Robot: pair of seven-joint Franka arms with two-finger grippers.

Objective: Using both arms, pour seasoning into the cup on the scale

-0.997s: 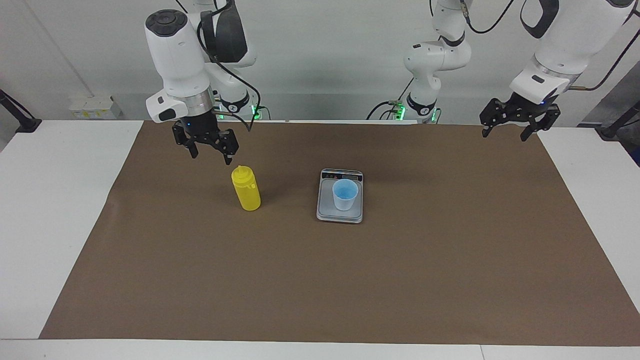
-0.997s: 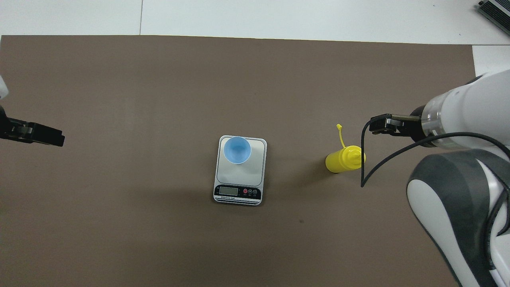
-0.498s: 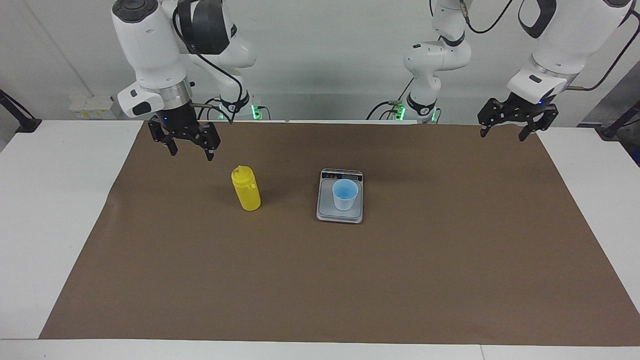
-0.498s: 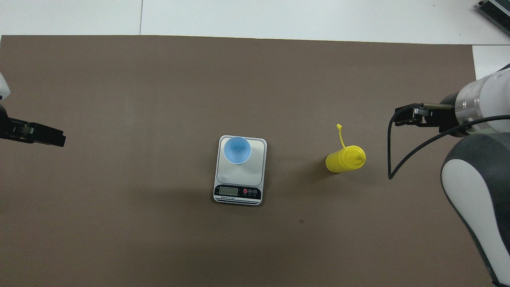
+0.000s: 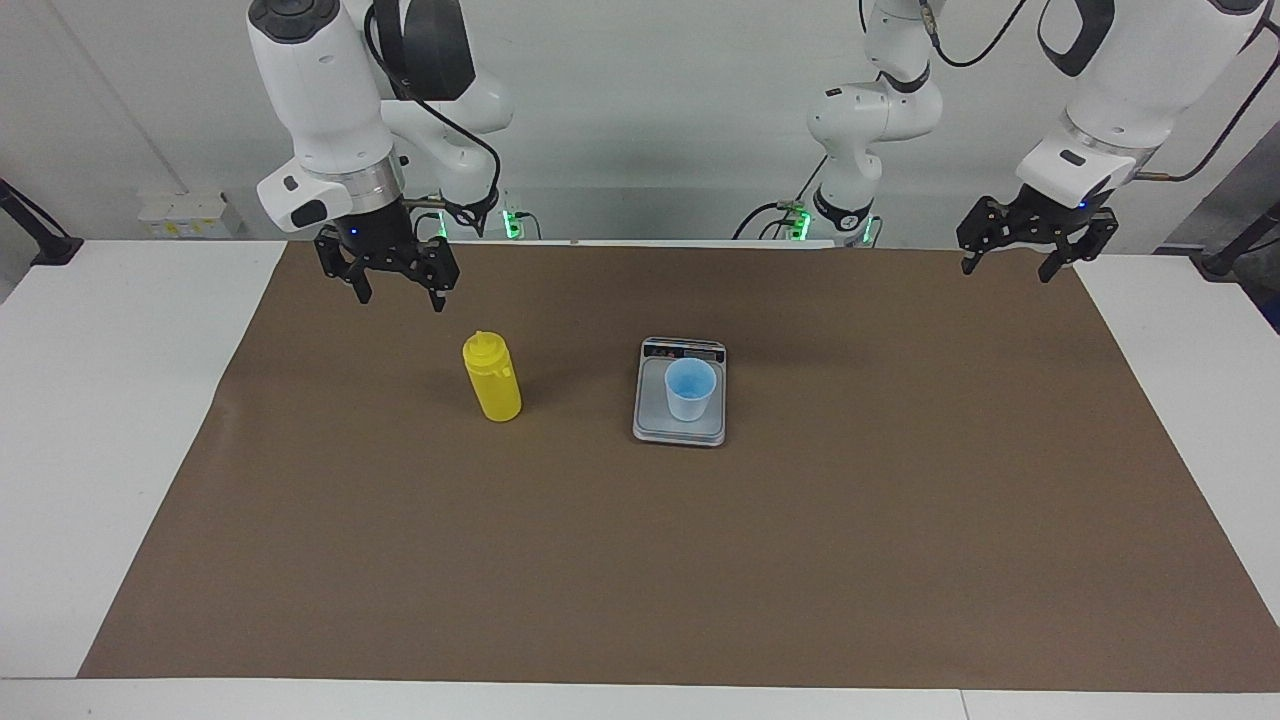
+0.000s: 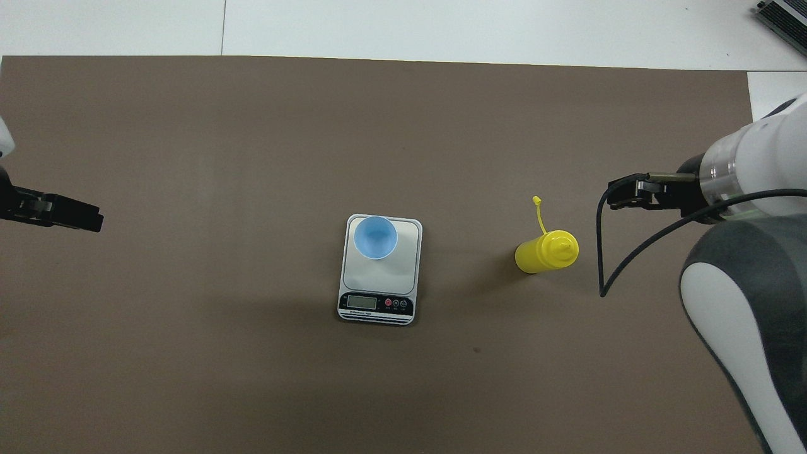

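Observation:
The yellow seasoning bottle (image 5: 491, 377) stands upright on the brown mat, its small cap hanging off on a tether (image 6: 537, 211); it also shows in the overhead view (image 6: 546, 251). The light blue cup (image 5: 690, 388) stands on the grey scale (image 5: 652, 425), at the end away from the display; both show from above, the cup (image 6: 375, 237) and the scale (image 6: 406, 271). My right gripper (image 5: 400, 297) hangs open and empty over the mat beside the bottle, clear of it; from above it (image 6: 621, 194) is toward the right arm's end. My left gripper (image 5: 1006, 270) waits open over the mat's corner.
The brown mat (image 5: 700, 560) covers most of the white table (image 5: 100, 400). The left gripper (image 6: 69, 215) shows at the edge of the overhead view. A black cable (image 6: 602, 277) hangs from the right arm close to the bottle.
My right gripper has drawn up and away from the bottle toward the right arm's end, then come back a little toward it. The left arm, bottle, cup and scale have stayed put.

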